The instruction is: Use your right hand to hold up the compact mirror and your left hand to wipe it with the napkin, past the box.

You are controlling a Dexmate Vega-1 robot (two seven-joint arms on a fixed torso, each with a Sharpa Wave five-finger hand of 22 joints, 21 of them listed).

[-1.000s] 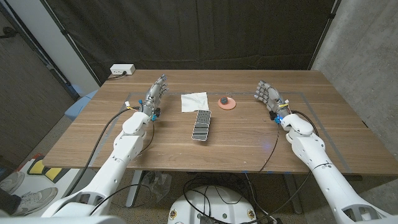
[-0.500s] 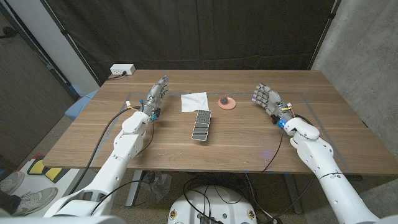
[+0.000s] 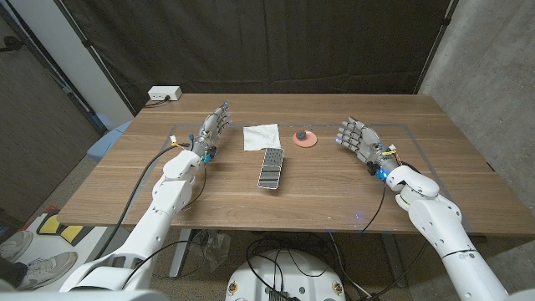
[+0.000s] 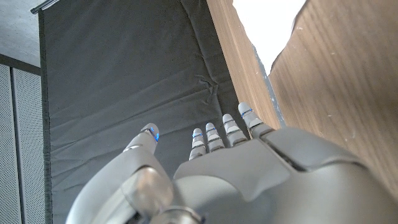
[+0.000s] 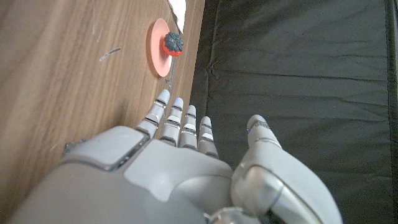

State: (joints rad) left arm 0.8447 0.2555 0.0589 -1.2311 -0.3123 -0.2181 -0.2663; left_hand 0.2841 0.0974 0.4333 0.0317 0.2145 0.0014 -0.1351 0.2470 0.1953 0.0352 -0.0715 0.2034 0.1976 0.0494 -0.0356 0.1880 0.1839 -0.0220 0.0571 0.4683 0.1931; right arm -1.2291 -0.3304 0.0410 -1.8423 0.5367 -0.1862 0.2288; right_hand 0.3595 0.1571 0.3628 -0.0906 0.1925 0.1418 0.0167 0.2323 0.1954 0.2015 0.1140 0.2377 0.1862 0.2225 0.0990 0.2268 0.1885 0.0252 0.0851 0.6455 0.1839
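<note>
A white napkin lies on the wooden table past a dark oblong box with grey ridges. Right of the napkin sits the pink round plate with a small dark lump on top. My left hand stands left of the napkin, fingers apart and holding nothing. My right hand stands right of the plate, fingers spread, also holding nothing. The left wrist view shows my left hand and the napkin beyond its fingertips. The right wrist view shows my right hand and the plate ahead of it.
A small white box with a cable sits at the table's back left corner. A dark curtain hangs behind the table. Thin tape lines mark a rectangle on the tabletop.
My right hand has drifted a little nearer to me and slightly towards the plate as its arm shifted. The left hand, napkin, plate and box have stayed put.
</note>
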